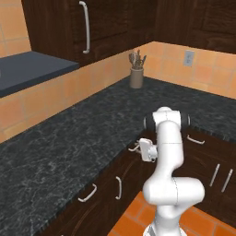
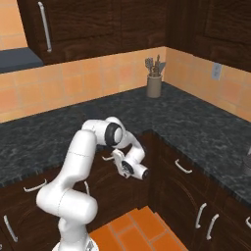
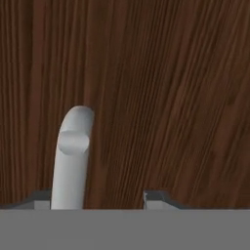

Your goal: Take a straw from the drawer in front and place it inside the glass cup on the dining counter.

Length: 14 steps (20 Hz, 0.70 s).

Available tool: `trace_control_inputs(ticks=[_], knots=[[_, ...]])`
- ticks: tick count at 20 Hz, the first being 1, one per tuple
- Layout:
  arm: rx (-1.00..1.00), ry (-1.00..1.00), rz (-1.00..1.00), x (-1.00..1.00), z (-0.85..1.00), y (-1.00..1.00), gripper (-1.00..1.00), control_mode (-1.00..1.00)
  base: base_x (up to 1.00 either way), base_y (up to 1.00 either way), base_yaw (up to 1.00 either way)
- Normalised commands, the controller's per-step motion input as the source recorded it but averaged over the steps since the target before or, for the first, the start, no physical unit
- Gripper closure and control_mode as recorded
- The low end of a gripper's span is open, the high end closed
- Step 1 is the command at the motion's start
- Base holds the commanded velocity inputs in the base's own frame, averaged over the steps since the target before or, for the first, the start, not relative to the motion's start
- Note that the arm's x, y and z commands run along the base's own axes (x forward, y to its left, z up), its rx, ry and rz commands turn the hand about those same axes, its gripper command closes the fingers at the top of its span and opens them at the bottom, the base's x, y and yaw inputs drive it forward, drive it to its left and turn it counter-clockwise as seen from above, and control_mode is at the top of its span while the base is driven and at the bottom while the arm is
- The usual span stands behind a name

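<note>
Pincer point(image 3: 97, 200) pressed close against the dark-brown wood drawer point(image 3: 171, 97) front, its two small tips low in the hand view with the silver handle point(image 3: 72, 156) rising between them, nearer the left tip; whether the jaws are actually gripping the handle cannot be told, though they stand part-way open around it. From the left base view, the white arm point(image 1: 168, 156) rises at lower centre-right and reaches to the drawer front just under the edge of the black speckled counter point(image 1: 83, 138). A beige utensil holder point(image 1: 136, 76) stands at upper centre on that counter, against the orange tiled wall point(image 1: 69, 87).
</note>
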Motion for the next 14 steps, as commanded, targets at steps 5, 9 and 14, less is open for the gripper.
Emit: trace_control_inputs(ticks=[5,9,14], knots=[[-0.83,0.44,-0.25,0.00,-0.29,0.85,1.00,-1.00,0.00,0.00,0.00],[-0.86,0.35,-0.29,-0.26,-0.47,0.43,1.00,-1.00,0.00,0.00,0.00],[-0.76,0.25,-0.29,-0.72,-0.70,-0.10,1.00,-1.00,0.00,0.00,0.00]])
